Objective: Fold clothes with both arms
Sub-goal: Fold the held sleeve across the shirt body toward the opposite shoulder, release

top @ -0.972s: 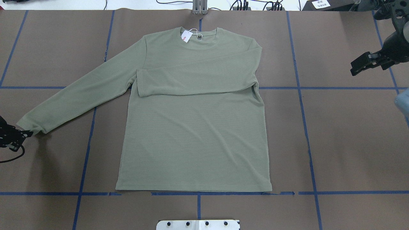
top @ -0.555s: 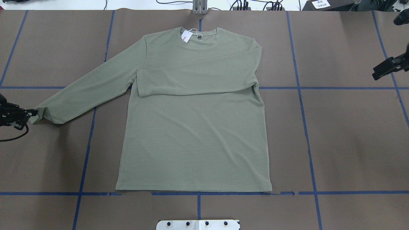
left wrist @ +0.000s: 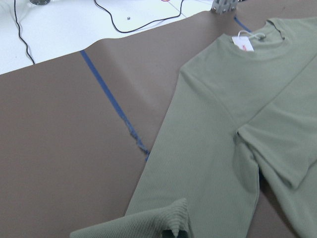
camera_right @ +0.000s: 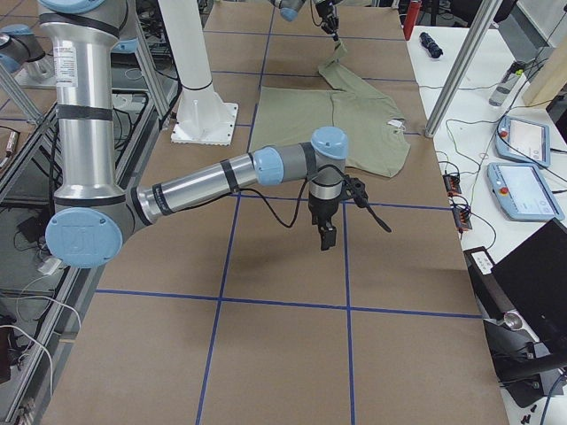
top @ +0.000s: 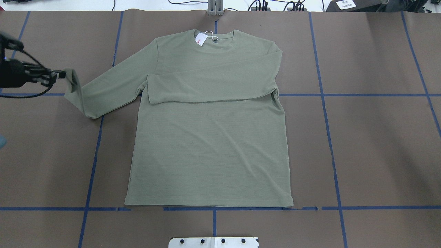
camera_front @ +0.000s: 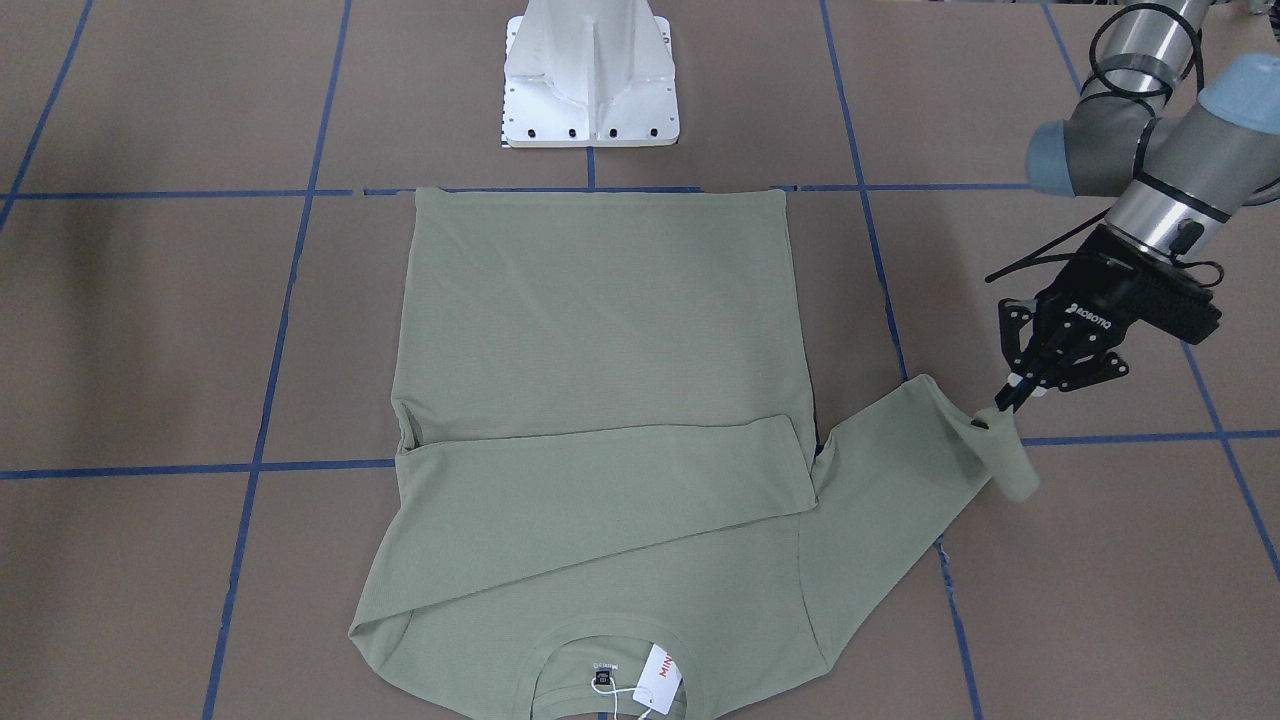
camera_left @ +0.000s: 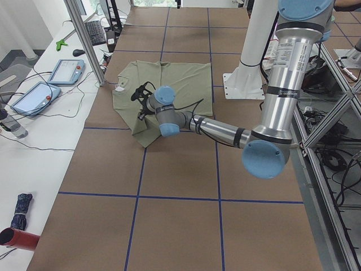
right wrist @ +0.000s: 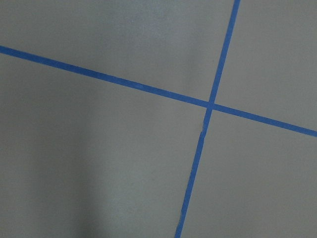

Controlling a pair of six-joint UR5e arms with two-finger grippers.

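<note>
The sage-green shirt (top: 210, 144) lies flat, front up, with its collar and hang tag (top: 201, 39) at the far edge. One sleeve (top: 210, 86) is folded across the chest. My left gripper (top: 59, 74) is shut on the cuff of the other sleeve (top: 103, 89), holding it off the table so the end droops. In the front-facing view that gripper (camera_front: 1002, 403) pinches the cuff beside the shirt (camera_front: 600, 320). The cuff (left wrist: 163, 225) fills the bottom of the left wrist view. My right gripper (camera_right: 326, 235) hangs over bare table away from the shirt; I cannot tell its state.
Brown paper with a blue tape grid (top: 325, 94) covers the table. The white base pedestal (camera_front: 590, 75) stands at the robot's side of the hem. Teach pendants (camera_left: 65, 71) and cables lie on the white bench past the collar side.
The left gripper has lifted the sleeve cuff and carried it away from the robot, bending the sleeve. The right gripper has withdrawn out of the overhead view at the right.
</note>
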